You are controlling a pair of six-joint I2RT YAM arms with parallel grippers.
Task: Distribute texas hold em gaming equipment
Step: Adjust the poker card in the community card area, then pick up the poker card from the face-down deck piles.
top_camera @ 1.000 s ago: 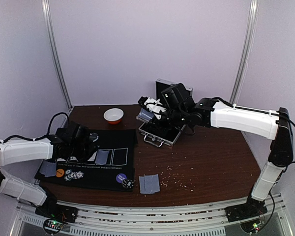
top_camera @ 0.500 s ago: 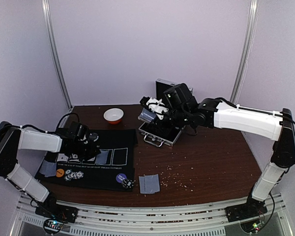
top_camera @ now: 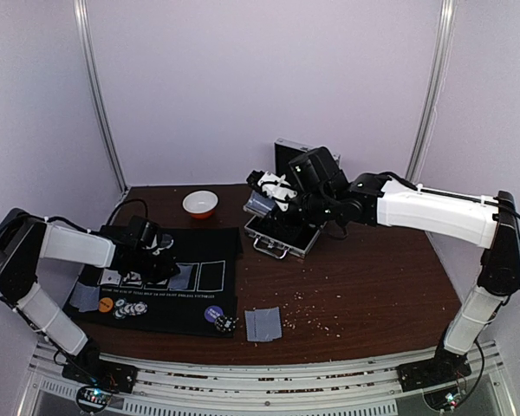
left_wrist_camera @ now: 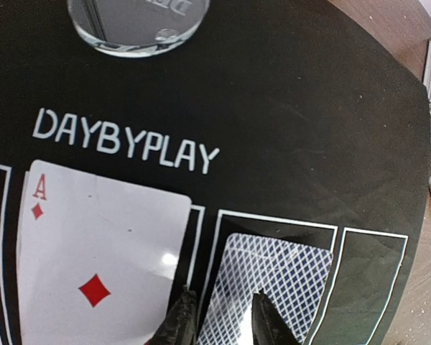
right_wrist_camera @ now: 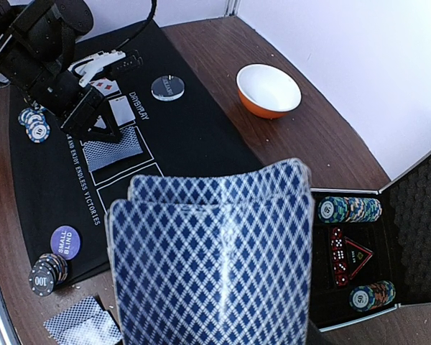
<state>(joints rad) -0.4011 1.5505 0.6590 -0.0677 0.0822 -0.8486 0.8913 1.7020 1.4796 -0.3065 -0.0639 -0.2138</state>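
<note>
Currently your left gripper [left_wrist_camera: 223, 318] is holding narrowly parted jaws over the face-down card [left_wrist_camera: 280, 287] on the mat [left_wrist_camera: 287, 108], while your right gripper [top_camera: 267, 194] is clamping the deck [right_wrist_camera: 215, 259] beside the case [top_camera: 282, 239]

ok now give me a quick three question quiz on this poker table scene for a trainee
1. True or false: the face-up card on the black felt mat is the ace of diamonds.
2. The right gripper holds: A blue diamond-backed playing cards; B white bowl; C purple disc.
3. Where are the small red dice?
Key: 1 true; 2 A; 3 in the open foam-lined case.
</note>
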